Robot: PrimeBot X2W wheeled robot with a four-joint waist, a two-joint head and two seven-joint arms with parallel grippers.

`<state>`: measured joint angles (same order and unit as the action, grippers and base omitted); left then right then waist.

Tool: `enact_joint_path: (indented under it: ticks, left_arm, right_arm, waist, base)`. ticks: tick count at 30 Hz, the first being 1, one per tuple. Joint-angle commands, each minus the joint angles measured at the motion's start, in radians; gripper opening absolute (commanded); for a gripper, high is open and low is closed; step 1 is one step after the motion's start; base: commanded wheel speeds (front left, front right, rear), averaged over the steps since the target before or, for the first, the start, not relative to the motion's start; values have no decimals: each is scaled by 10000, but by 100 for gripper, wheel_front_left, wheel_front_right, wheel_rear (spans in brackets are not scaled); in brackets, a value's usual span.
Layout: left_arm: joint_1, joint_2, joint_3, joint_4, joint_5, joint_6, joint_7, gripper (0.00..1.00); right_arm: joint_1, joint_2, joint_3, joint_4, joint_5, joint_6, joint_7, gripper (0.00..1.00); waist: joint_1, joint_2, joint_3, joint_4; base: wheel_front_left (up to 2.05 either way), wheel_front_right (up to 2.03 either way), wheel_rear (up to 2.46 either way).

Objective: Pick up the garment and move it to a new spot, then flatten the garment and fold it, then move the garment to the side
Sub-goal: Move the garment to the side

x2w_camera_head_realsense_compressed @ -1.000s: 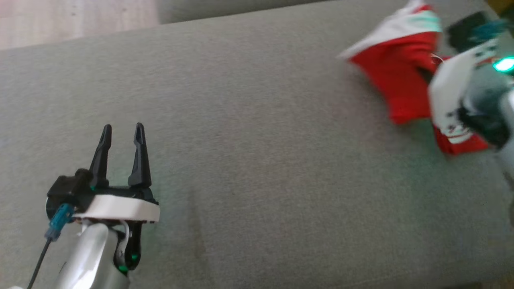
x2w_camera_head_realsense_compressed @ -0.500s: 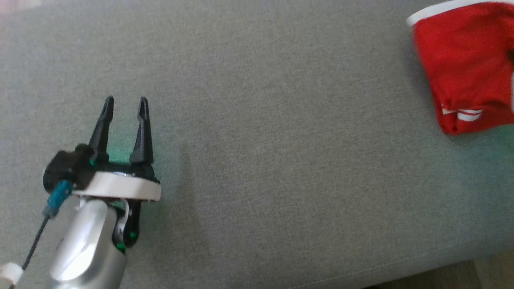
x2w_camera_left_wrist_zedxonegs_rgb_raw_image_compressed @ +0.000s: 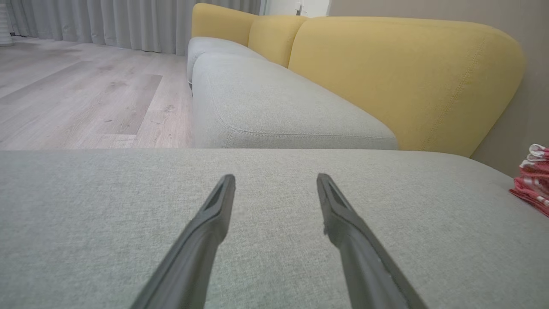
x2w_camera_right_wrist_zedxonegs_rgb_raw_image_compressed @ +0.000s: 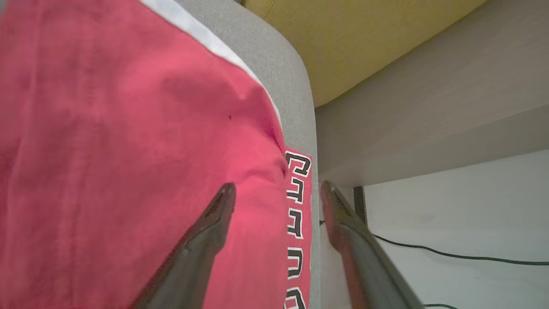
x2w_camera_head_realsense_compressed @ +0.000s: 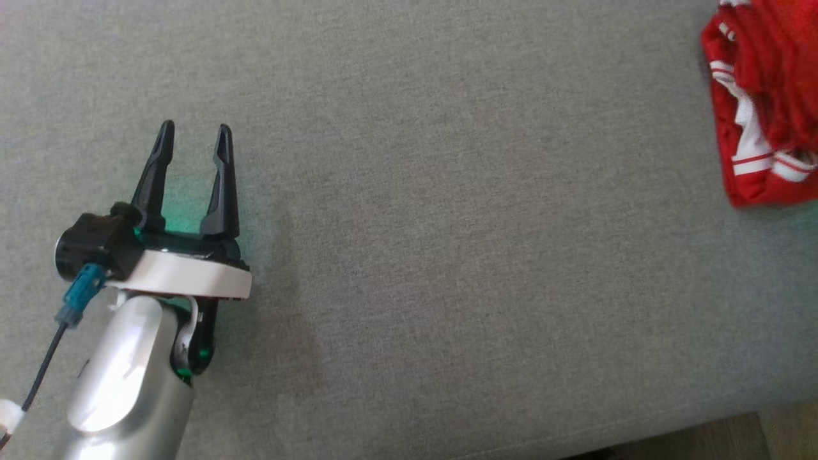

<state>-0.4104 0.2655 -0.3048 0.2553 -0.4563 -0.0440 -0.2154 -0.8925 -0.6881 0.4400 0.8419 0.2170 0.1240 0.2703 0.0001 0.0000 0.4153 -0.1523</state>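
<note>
Red clothing lies bunched on our gray couch.
Our left gripper and right gripper both have fingers spread apart, holding nothing.

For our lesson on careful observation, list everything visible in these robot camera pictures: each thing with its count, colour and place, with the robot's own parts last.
garment: one, red with white trim, bunched at the seat's right end
seat cushions: at least two, grey, under the garment and beyond
back cushions: three, yellow, behind the seats
floor: one, pale wood, beside the sofa
curtains: one set, grey, at the floor's far end
cable: one, black, on the white surface past the seat's end
left gripper: one, dark fingers, open over bare seat
right gripper: one, dark fingers, open over the garment
</note>
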Motion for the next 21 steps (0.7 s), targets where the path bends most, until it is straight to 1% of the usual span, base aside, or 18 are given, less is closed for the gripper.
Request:
enact_joint_path:
  ticks: [1,5,9,12,13,14,18,21]
  left_arm:
    - [-304,272,239,-252,104,25,-40,100]
    - [-34,191,216,-25,37,18,-152,100]
    - [455,76,253,254,-30,81,-282,100]
    - [928,-31,371,415,-140,139,-362,100]
    - [1097,-57,412,445,-189,132,-380,100]
    - [1097,-57,412,445,-189,132,-380,100]
    - [1818,-97,669,452,-166,357,-435,100]
    - [2311,-183,822,399,-231,401,-450,100]
  right_arm:
    - [5,-96,-145,-2,-136,67,-235,100]
    - [184,469,-566,281,-200,67,-849,100]
    - [678,1334,-948,-18,210,67,-1755,100]
    - [1328,2004,-1098,-574,779,67,-2298,100]
    - [1565,2166,-1108,-839,906,67,-2454,100]
    - [1565,2166,-1108,-839,906,67,-2454,100]
    - [2787,2910,-1373,-1991,1537,67,-2954,100]
    - [3836,3363,-1738,-2803,1654,67,-3251,100]
  waist:
    - [-1,0,-216,-38]
    - [-1,0,-871,-62]
    - [-1,0,-1767,-12]
    - [-1,0,-2443,97]
    - [-1,0,-2641,145]
    - [-1,0,-2641,145]
    - [-1,0,-3394,343]
    - [-1,0,-3808,571]
  base:
    - [0,0,0]
    - [0,0,0]
    - [0,0,0]
    - [0,0,0]
    - [0,0,0]
    - [0,0,0]
    - [0,0,0]
    - [0,0,0]
